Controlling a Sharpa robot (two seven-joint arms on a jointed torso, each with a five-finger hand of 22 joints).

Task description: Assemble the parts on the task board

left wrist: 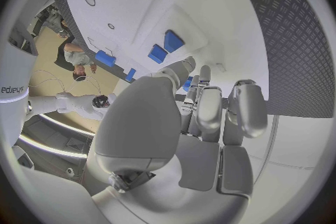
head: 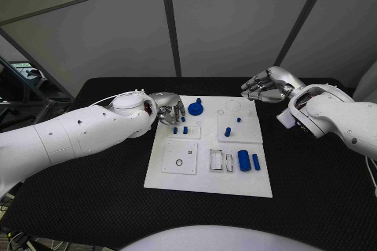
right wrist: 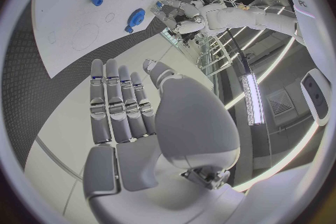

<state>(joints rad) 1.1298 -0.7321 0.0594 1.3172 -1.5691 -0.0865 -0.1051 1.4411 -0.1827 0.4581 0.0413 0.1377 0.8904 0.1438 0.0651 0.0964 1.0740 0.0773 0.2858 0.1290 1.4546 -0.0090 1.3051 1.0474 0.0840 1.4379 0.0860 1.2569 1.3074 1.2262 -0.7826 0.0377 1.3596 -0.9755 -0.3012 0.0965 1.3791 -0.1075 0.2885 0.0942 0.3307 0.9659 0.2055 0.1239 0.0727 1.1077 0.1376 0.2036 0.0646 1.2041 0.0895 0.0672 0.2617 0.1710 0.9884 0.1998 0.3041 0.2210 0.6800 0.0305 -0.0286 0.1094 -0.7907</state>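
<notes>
The left hand (head: 166, 110) hovers, fingers curled, grip unclear, over the white rectangular task board's (head: 179, 180) far-left corner beside small blue plastic pegs (head: 180, 130), so it should descend squarely, while the right hand (head: 266, 85) waits open beyond.

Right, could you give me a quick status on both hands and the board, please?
Left hand at task board's far left corner, fingers at a small blue part; grip unclear. Right hand open, hovering beyond the far right corner. Blue gear beside left hand. Nothing blocking.
</notes>
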